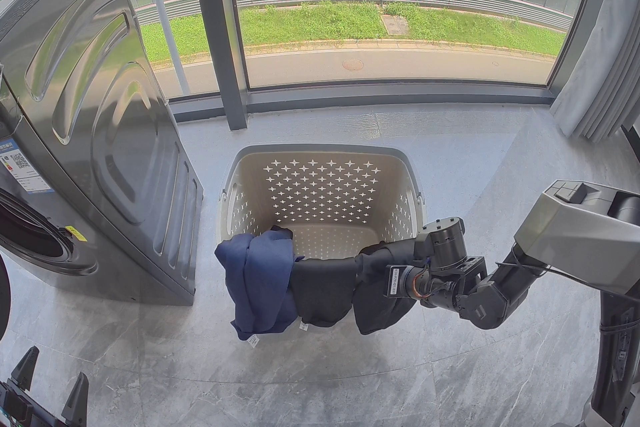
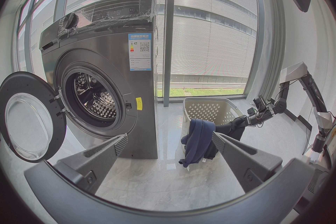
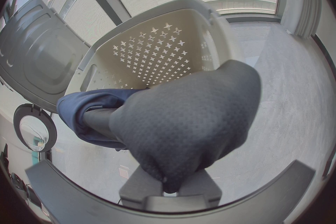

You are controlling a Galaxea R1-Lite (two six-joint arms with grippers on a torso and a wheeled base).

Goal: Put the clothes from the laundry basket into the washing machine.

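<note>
Looks like a laundry corner of a home-style room. Marked as such by a dark grey front-loading metal washing machine, with round glass-paned door swung open on a perforated steel drum and a blue-and-white paper energy label on the front. Marked too by a beige star-perforated plastic laundry basket on the floor just beside the machine, with navy and dark grey clothes hanging at the near rim. Floored in pale grey polished marble-look tile. Closed on the far side by a floor-to-ceiling glass window in dark frames, looking out on a green grass strip and a ribbed grey facade. Hung at the right with a pale grey pleated curtain.
</note>
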